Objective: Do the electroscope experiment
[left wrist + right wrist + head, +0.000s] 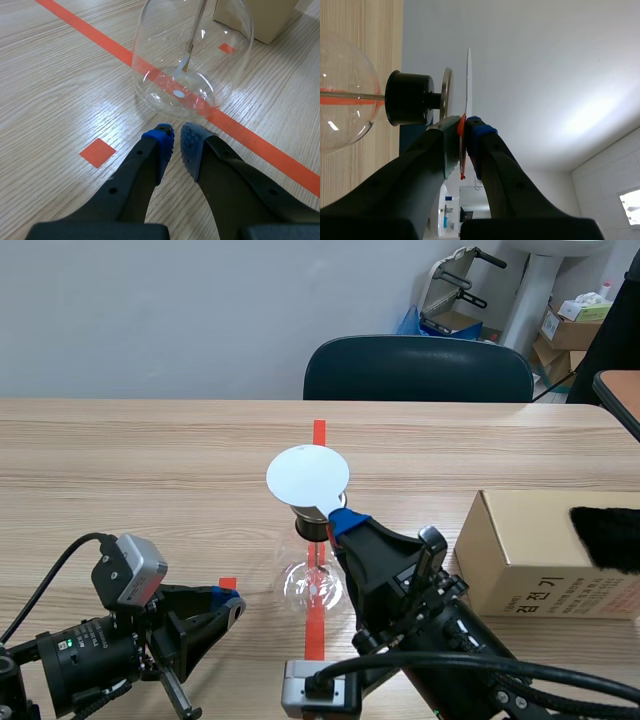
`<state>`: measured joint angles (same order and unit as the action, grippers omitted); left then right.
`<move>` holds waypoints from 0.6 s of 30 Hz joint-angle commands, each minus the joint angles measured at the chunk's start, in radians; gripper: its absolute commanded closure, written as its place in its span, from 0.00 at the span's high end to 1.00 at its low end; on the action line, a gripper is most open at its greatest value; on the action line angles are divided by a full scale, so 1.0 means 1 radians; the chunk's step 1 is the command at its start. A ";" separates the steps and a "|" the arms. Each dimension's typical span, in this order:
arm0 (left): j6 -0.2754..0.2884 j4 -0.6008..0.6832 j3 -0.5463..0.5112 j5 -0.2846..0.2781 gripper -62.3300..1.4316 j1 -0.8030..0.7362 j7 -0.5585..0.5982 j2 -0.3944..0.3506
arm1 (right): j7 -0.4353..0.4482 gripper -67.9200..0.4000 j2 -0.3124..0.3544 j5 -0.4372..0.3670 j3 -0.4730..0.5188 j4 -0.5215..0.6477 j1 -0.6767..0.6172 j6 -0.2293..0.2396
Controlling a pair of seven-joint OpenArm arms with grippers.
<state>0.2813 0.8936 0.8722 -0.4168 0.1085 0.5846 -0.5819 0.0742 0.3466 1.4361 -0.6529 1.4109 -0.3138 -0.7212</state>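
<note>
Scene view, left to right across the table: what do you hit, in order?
left gripper → glass flask → cardboard box. Left out: the right gripper and the white disc it holds, since both overlap the flask.

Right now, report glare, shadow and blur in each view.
Scene view: even light, disc not blown out, small glints on the flask. Left wrist view: bright streaks on the flask, tape warped through its glass. Right wrist view: pale glow in the backdrop, disc edge-on, flask glinting.
</note>
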 commanded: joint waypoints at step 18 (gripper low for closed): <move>-0.002 0.017 -0.001 -0.006 0.16 0.002 -0.006 0.005 | -0.305 0.02 0.008 0.000 0.004 0.015 0.011 -0.011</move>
<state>0.2813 0.8936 0.8722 -0.4168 0.1085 0.5632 -0.5819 -0.2207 0.3466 1.4357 -0.6529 1.4109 -0.3138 -0.7212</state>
